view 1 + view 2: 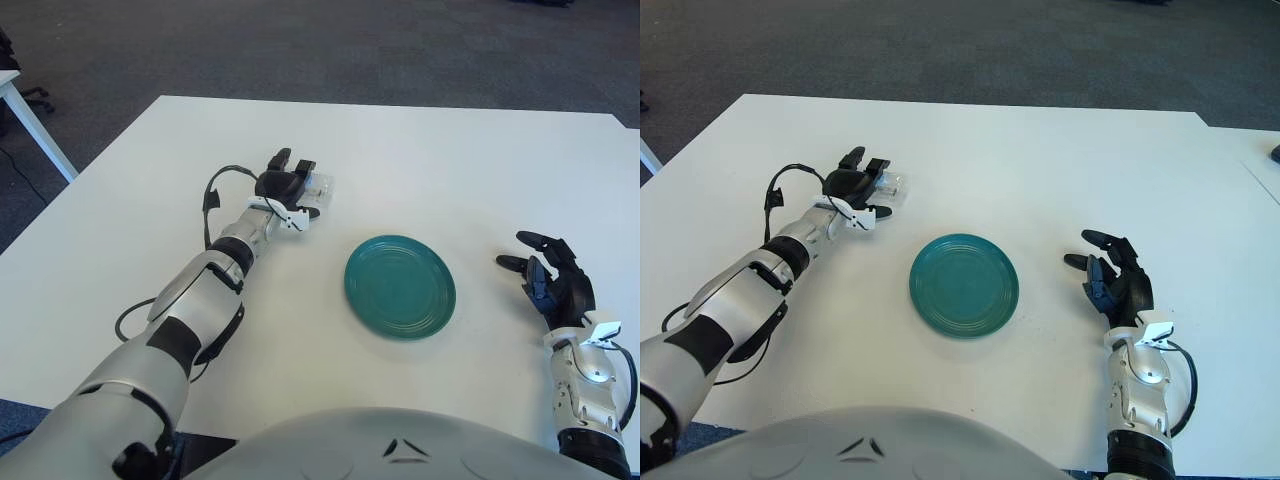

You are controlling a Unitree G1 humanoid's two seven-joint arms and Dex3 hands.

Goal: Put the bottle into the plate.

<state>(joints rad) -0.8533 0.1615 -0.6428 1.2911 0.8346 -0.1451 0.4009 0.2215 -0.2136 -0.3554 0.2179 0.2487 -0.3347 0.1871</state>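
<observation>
- The left hand [284, 187] reaches far out over the white bench [420, 150].
- Its black fingers [278, 160] are open around a small clear bottle [318, 185].
- The bottle lies on its side in that hand, with its clear end poking out to the right.
- The bottle is up and to the left of the plate [400, 285], and there is a gap between them.
- The plate is round and dark green, and it sits flat on the bench near the middle.
- Nothing is on the plate.
- The right hand [555, 285] shows to the right of the plate, well apart from it.
- Its fingers [530, 240] are spread loose and hold nothing.
- A black wire [215, 195] loops up beside the left wrist.
</observation>
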